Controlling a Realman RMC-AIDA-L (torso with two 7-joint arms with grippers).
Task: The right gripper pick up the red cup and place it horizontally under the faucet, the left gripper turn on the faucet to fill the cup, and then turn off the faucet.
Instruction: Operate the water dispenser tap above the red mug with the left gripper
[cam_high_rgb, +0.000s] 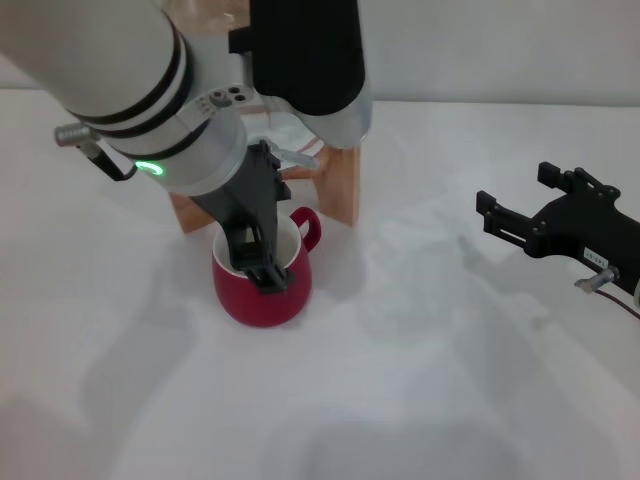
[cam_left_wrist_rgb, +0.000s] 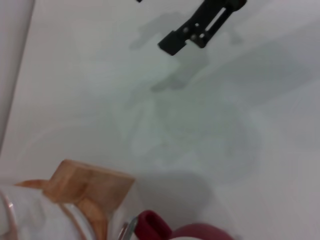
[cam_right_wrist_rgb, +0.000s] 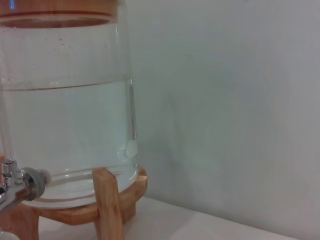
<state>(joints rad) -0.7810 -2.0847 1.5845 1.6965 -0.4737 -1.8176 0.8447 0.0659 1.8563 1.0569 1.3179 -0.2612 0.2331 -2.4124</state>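
The red cup (cam_high_rgb: 255, 300) stands upright on the white table, just in front of the wooden stand (cam_high_rgb: 340, 185); its handle (cam_left_wrist_rgb: 150, 225) points toward the stand. Above it, the chrome faucet (cam_high_rgb: 300, 160) juts from the water jar (cam_right_wrist_rgb: 65, 100) and shows again in the right wrist view (cam_right_wrist_rgb: 15, 182). My left gripper (cam_high_rgb: 265, 272) hangs down from the faucet's height to the cup. My right gripper (cam_high_rgb: 517, 187) is far to the right, open and holding nothing. One of its fingers (cam_left_wrist_rgb: 200, 25) shows in the left wrist view.
The clear jar is about two-thirds full of water and rests on the wooden stand (cam_right_wrist_rgb: 107, 200). My left arm (cam_high_rgb: 120, 70), with its green ring light, hides most of the jar in the head view. White table (cam_high_rgb: 420, 380) spreads between cup and right gripper.
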